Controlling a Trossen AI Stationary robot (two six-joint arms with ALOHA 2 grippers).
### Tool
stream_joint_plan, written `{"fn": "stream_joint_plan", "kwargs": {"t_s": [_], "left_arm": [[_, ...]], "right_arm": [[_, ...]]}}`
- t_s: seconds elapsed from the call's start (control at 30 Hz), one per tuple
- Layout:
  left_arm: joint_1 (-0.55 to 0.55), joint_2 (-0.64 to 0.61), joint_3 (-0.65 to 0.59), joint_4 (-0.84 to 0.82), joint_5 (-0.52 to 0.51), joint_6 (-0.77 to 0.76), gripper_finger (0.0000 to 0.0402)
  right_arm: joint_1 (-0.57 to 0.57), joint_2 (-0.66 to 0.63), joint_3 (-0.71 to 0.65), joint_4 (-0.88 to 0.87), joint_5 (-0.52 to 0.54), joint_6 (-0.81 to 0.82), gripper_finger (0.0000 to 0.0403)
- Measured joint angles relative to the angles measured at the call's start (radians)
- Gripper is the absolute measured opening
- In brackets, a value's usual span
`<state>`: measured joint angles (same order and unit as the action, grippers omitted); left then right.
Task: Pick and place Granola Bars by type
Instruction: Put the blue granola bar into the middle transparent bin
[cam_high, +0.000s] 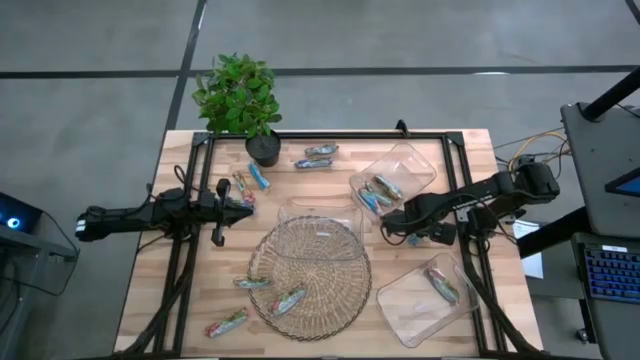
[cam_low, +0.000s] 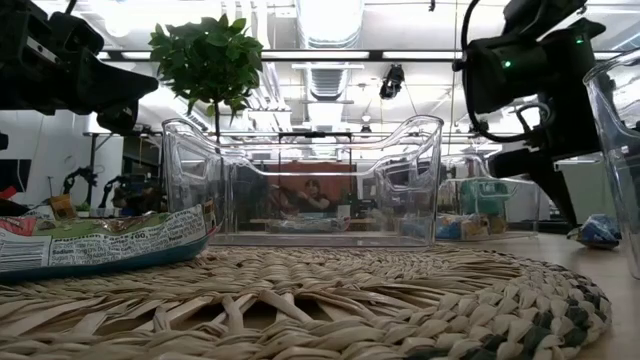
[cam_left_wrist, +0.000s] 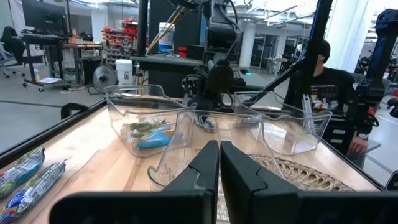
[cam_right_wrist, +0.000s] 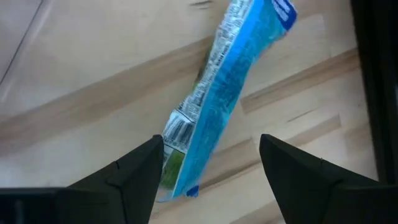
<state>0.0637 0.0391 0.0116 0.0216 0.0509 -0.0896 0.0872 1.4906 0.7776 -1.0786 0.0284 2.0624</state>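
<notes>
I am lowering the part-open, empty right end effector (cam_right_wrist: 211, 163) astride the blue bar (cam_right_wrist: 227, 93) beside the wicker mat (cam_high: 310, 278), centring before closing.

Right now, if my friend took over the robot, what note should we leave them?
Left claw: shut, empty, waiting at the table's left side.
Right claw: open, straddling a blue bar on the wood beside the upper tray, not gripping it.
Done: a few bars in the upper tray, one bar in the lower tray.
Left: the blue bar, plus loose bars near the plant, on the wicker mat, and one at the front left. The middle tray looks empty.
</notes>
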Motion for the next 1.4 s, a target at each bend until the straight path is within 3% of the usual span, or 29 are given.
{"fn": "stream_joint_plan", "kwargs": {"t_s": [0.43, 0.67, 0.87, 1.17, 1.4], "left_arm": [[0.000, 0.000, 0.000, 0.000, 0.000, 0.000, 0.0000], [0.000, 0.000, 0.000, 0.000, 0.000, 0.000, 0.0000], [0.000, 0.000, 0.000, 0.000, 0.000, 0.000, 0.0000], [0.000, 0.000, 0.000, 0.000, 0.000, 0.000, 0.0000], [0.000, 0.000, 0.000, 0.000, 0.000, 0.000, 0.0000]], "right_arm": [[-0.036, 0.000, -0.036, 0.116, 0.015, -0.023, 0.0255], [-0.035, 0.000, -0.043, 0.116, -0.034, 0.001, 0.0240], [-0.035, 0.000, -0.043, 0.117, -0.040, -0.002, 0.0182], [-0.033, -0.001, -0.043, 0.114, -0.029, -0.026, 0.0023], [-0.033, -0.005, 0.000, 0.049, -0.022, -0.053, 0.0013]]}}
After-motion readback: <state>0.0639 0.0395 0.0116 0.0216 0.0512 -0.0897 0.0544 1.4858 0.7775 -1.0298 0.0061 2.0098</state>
